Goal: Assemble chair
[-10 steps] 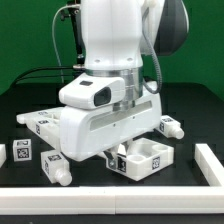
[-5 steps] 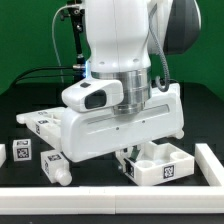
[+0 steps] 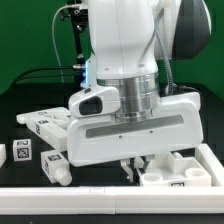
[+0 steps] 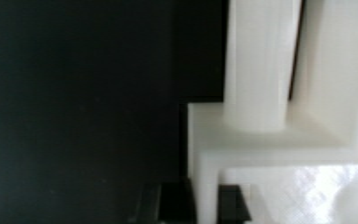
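My gripper (image 3: 137, 166) hangs low under the big white wrist, near the front of the black table. It is shut on a wall of the white blocky chair seat (image 3: 182, 172), which carries a marker tag and sits at table level on the exterior view's right. In the wrist view the seat (image 4: 265, 110) fills the right half of the frame as white walls, and one thin wall runs between my two dark fingertips (image 4: 172, 203). Other chair parts lie on the exterior view's left: a flat tagged piece (image 3: 44, 120), a tagged block (image 3: 22, 152) and a leg (image 3: 55, 169).
A white raised border runs along the table's front (image 3: 70, 196) and its right side (image 3: 214, 160). Black cables (image 3: 40, 72) hang at the back against a green wall. The arm hides the middle of the table.
My gripper has moved toward the exterior view's right and nearer the front border, carrying the chair seat with it. The parts on the left have not moved.
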